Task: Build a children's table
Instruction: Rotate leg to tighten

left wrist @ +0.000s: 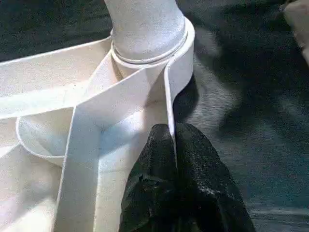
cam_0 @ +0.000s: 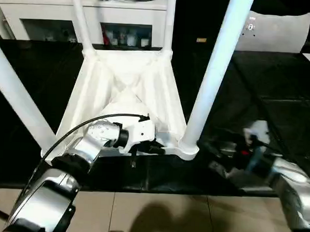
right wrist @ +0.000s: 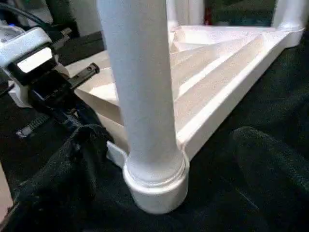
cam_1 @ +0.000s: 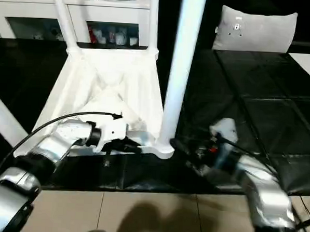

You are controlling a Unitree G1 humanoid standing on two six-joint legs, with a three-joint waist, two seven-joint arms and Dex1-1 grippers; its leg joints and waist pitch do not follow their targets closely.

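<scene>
The white children's table (cam_0: pixel 126 88) lies upside down on a black surface, ribbed underside up, with all four legs standing in its corner sockets. My left gripper (cam_0: pixel 156 146) is shut on the thin near rim (left wrist: pixel 169 92) of the top, beside the near right socket (cam_0: pixel 187 149). One black finger (left wrist: pixel 157 159) presses inside the rim, the other outside. My right gripper (cam_0: pixel 208 150) is open at the foot of the near right leg (right wrist: pixel 140 82). Its fingers (right wrist: pixel 72 164) stand on either side of the socket, apart from it.
A white cabinet (cam_0: pixel 56 12) with glass doors stands behind the table. A pale cushion-like object (cam_0: pixel 279 31) sits at the back right. The black mat (cam_0: pixel 281 91) ends close in front of the table, where beige floor tiles (cam_0: pixel 155 215) begin.
</scene>
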